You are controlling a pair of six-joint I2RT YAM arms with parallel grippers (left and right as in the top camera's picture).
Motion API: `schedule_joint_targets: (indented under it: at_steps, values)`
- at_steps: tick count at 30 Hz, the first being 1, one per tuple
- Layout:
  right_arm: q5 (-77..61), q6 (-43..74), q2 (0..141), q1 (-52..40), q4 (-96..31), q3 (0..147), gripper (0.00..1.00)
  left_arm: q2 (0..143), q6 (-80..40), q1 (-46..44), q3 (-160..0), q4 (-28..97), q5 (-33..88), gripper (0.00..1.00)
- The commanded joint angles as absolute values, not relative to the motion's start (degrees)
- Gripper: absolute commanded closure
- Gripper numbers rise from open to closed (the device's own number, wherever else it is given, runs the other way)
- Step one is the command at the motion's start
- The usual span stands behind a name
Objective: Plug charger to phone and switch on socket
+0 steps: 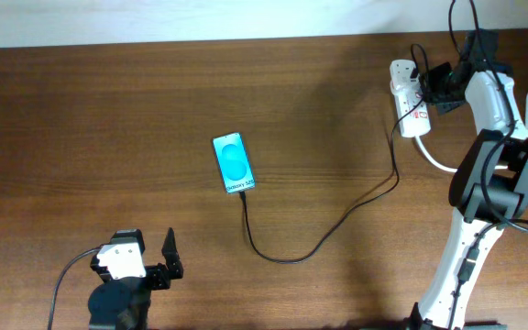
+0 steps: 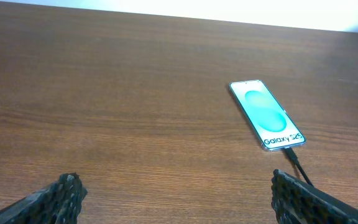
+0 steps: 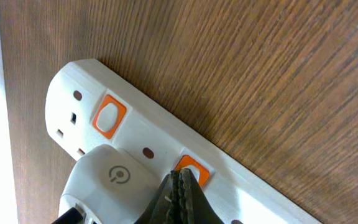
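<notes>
The left arm [image 1: 117, 293] sits low at the near left of the wooden surface [image 1: 108, 119]. The left gripper [image 1: 149, 240] points toward the far edge. Its jaws are spread wide and hold nothing, and the phone lies well ahead of it.

The right arm [image 1: 484, 174] rises from the near right, bends at a dark elbow and reaches to the far right corner. There its wrist tips down over the socket [image 1: 411, 124]. The right gripper [image 3: 180, 180] is pinched fully closed around nothing. Its joined tips rest at the edge of the second orange switch [image 3: 196, 172]. Whether they press it cannot be told.

The socket is a white strip whose long axis runs far to near. Its thick white cord [image 1: 436, 162] leaves from the near end. A white plug block [image 3: 104, 180] bearing a round power emblem is seated in the socket, just beside the gripper tips. Another orange switch [image 3: 109, 116] lies toward the strip's rounded end.

The phone [image 1: 234, 164] lies flat near the middle of the surface, screen up and glowing cyan. Its long axis runs far to near with a slight tilt. "Galaxy S25" is printed at its near short edge. The charger [image 1: 282, 259], a thin black cable, joins that edge, loops toward the near side, then runs right and up to the socket.
</notes>
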State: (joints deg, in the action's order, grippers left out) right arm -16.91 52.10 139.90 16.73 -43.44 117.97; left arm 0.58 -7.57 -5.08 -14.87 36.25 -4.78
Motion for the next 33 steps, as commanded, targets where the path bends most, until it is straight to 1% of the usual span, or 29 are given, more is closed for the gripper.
schedule_joint_targets:
  at_steps: [1,8,11,15,19,22,28,33]
  values:
    - [-24.18,54.37,141.16,13.52,-45.67,117.86,0.96,0.38,-8.12,-5.21,-14.76,36.14,-4.99,0.01]
    - [-20.36,54.43,141.16,14.33,-46.33,117.89,0.96,0.38,-8.12,-5.21,-14.76,36.14,-4.99,0.01]
    - [-20.58,53.15,140.33,17.98,-47.66,118.1,0.96,0.38,-8.12,-5.21,-14.76,36.12,-4.99,0.01]
    - [-21.02,52.49,139.74,19.59,-48.03,118.98,0.96,0.38,-8.12,-5.21,-14.76,36.12,-4.99,0.01]
    - [-25.3,52.36,139.74,19.59,-47.11,119.39,0.96,0.38,-8.12,-5.21,-14.76,36.14,-4.99,0.01]
    - [-25.89,52.36,139.74,19.57,-44.64,119.39,0.96,0.38,-8.12,-5.21,-14.76,36.14,-4.99,0.01]
    - [-23.35,52.38,139.98,19.29,-43.66,119.35,0.96,0.38,-8.12,-5.21,-14.76,36.14,-4.99,0.01]
    - [-20.21,52.8,139.98,17.06,-42.59,119.15,0.96,0.38,-8.12,-5.21,-14.76,36.12,-4.99,0.01]
